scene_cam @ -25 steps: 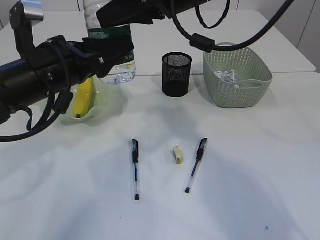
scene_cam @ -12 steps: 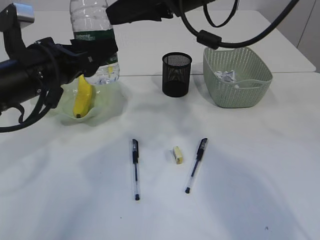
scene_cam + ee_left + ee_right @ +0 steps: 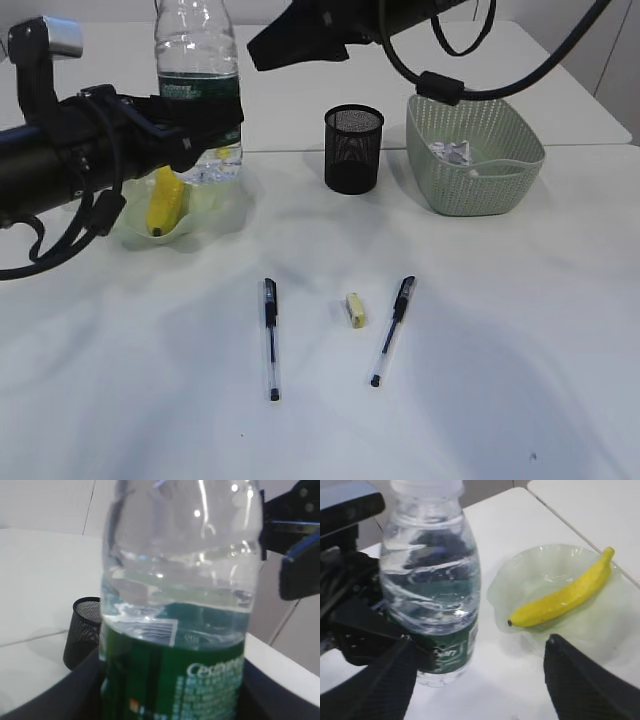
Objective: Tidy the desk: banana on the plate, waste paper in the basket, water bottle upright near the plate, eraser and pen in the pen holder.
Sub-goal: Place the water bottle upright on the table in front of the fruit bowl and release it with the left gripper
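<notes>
banana (image 3: 166, 200) on plate (image 3: 222, 208); bottle (image 3: 198, 90) just right; holder (image 3: 353, 148) left of basket (image 3: 475, 150).

Desk (image 3: 500, 400); pens (image 3: 270, 338), eraser (image 3: 355, 309), basket (image 3: 475, 155)

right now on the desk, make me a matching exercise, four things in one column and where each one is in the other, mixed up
Things:
1. banana
2. waste paper
3. water bottle
4. eraser

Places:
a. between the two pens on the bare desk
b. upright, clamped at the label by the left gripper
c. in the green basket
d. on the pale green plate

Pairs: 1-d, 2-c, 3-b, 4-a
</notes>
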`<state>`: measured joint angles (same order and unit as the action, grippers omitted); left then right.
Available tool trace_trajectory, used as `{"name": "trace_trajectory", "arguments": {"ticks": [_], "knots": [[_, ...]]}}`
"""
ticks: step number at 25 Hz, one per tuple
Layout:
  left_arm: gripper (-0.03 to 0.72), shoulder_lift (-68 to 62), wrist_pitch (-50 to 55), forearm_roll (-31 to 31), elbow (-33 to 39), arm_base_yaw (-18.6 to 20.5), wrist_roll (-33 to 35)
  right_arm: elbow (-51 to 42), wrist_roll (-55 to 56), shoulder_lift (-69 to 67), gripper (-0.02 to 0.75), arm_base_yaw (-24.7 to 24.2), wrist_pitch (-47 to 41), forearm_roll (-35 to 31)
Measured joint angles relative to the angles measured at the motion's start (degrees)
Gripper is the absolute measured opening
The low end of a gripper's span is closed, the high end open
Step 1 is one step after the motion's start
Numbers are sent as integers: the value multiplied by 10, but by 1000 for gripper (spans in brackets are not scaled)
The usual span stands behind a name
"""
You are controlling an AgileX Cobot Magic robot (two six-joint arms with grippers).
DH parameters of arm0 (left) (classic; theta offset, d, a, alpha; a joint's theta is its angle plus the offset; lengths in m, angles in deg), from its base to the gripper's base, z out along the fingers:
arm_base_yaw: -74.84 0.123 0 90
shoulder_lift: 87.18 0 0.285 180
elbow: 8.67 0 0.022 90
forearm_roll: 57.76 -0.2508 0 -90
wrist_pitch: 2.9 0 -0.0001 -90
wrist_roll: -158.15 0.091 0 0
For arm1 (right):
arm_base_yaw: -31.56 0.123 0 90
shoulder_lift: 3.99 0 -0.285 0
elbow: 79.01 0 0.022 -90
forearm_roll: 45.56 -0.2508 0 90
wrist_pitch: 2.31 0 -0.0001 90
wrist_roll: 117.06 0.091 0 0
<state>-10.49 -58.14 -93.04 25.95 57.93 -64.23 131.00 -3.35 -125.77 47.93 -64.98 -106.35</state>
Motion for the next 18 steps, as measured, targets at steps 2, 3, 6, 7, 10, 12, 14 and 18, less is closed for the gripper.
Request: {"name": "trace_trajectory", "arguments": {"ticks": [2, 3, 6, 7, 10, 12, 14, 18], "knots": [[398, 0, 0, -14, 0, 0, 15, 0, 0, 0, 590, 0, 17, 24], [398, 0, 0, -19, 0, 0, 23, 0, 0, 0, 590, 0, 28, 31], [398, 0, 1, -23, 0, 0, 46, 0, 0, -4, 591, 0, 52, 44], [398, 0, 1, -23, 0, 0, 52, 0, 0, -8, 591, -1, 56, 48], [398, 0, 11, -24, 0, 0, 65, 0, 0, -22, 590, -1, 62, 56], [398, 0, 20, -24, 0, 0, 69, 0, 0, -28, 590, -1, 71, 59], [398, 0, 25, -24, 0, 0, 69, 0, 0, -28, 590, -2, 94, 60], [398, 0, 27, -18, 0, 6, 70, 0, 0, -28, 590, -10, 155, 60]]}}
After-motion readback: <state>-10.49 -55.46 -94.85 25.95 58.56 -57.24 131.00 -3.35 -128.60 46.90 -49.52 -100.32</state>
